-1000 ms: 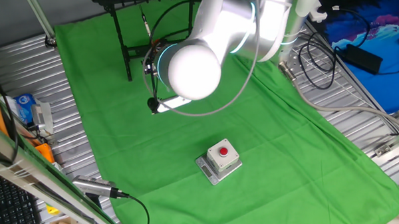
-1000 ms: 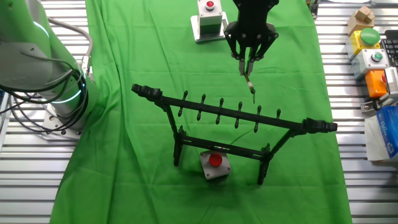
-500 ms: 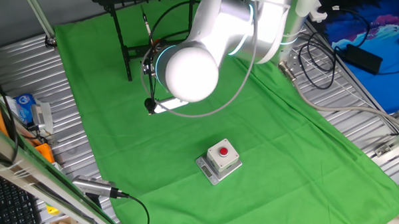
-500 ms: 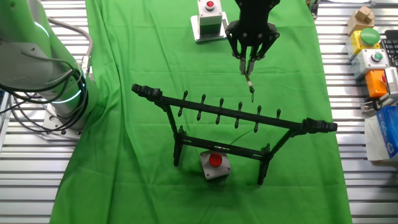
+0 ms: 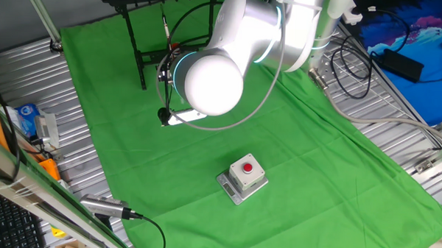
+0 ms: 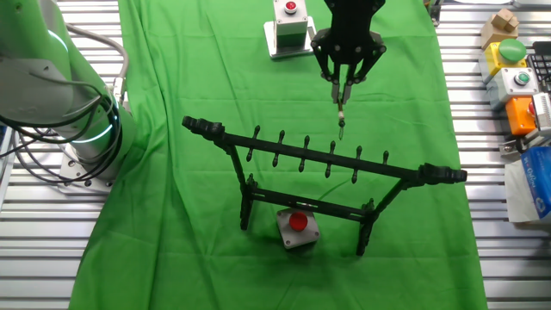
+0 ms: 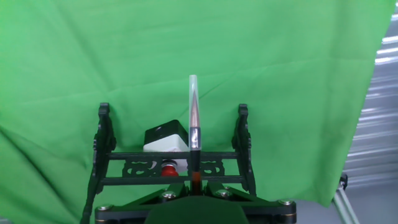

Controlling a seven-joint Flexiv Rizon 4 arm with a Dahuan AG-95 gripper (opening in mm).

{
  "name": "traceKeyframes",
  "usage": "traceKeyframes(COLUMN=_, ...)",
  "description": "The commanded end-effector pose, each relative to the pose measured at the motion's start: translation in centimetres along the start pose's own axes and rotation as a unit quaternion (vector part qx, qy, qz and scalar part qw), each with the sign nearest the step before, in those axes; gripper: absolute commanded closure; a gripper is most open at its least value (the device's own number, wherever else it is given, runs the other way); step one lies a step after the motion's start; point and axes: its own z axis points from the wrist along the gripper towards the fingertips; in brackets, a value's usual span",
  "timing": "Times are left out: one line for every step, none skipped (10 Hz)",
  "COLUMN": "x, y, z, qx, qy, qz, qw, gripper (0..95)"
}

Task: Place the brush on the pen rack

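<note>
Black metal makes the pen rack (image 6: pixel 325 176): two legs with feet, a lower crossbar, and a top bar with a row of small pegs sticking out on both sides; it stands on the green cloth (image 6: pixel 189 77) that covers the counter (image 6: pixel 34 215). The hand (image 6: pixel 344 71) hangs above the cloth just behind the rack, on the side away from the red button box (image 6: pixel 297 226) that sits at the rack's feet; its fingers are closed on the brush (image 6: pixel 342 120), which points down at a slant, its tip just behind the top bar and near the pegs right of the rack's middle. The brush is very thin, dark on the shaft and pale at the tip, so it probably slips or swings easily; I judge the approach must be slow, aligned with one peg of the rack, with the grip kept firm until the brush hangs safely.
</note>
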Motion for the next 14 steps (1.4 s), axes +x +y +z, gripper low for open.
traceKeyframes(x=0.0, y=0.0, z=0.0, qx=0.005, qy=0.004, qz=0.020, qw=0.9998, gripper=95.0)
traceKeyframes(x=0.0, y=0.0, z=0.0, qx=0.006, qy=0.006, qz=0.023, qw=0.9997, gripper=95.0)
traceKeyframes(x=0.0, y=0.0, z=0.0, qx=0.007, qy=0.006, qz=0.023, qw=0.9997, gripper=95.0)
traceKeyframes(x=0.0, y=0.0, z=0.0, qx=0.007, qy=0.007, qz=0.023, qw=0.9997, gripper=95.0)
traceKeyframes(x=0.0, y=0.0, z=0.0, qx=0.008, qy=0.006, qz=0.023, qw=0.9997, gripper=95.0)
traceKeyframes(x=0.0, y=0.2, z=0.2, qx=0.009, qy=0.011, qz=0.023, qw=0.9996, gripper=95.0)
traceKeyframes(x=0.0, y=0.7, z=0.4, qx=0.014, qy=0.019, qz=0.023, qw=0.9995, gripper=95.0)
traceKeyframes(x=0.0, y=0.8, z=0.5, qx=0.016, qy=0.020, qz=0.024, qw=0.9994, gripper=95.0)
traceKeyframes(x=0.2, y=1.0, z=0.5, qx=0.025, qy=0.024, qz=0.025, qw=0.9991, gripper=95.0)
traceKeyframes(x=0.3, y=1.0, z=0.3, qx=0.027, qy=0.024, qz=0.028, qw=0.9990, gripper=95.0)
traceKeyframes(x=0.5, y=1.2, z=0.2, qx=0.031, qy=0.027, qz=0.026, qw=0.9988, gripper=95.0)
traceKeyframes(x=0.8, y=1.3, z=0.3, qx=0.038, qy=0.030, qz=0.021, qw=0.9986, gripper=95.0)
traceKeyframes(x=1.3, y=1.5, z=0.5, qx=0.042, qy=0.030, qz=0.016, qw=0.9985, gripper=95.0)
traceKeyframes(x=1.8, y=1.7, z=0.7, qx=0.047, qy=0.030, qz=0.014, qw=0.9983, gripper=95.0)
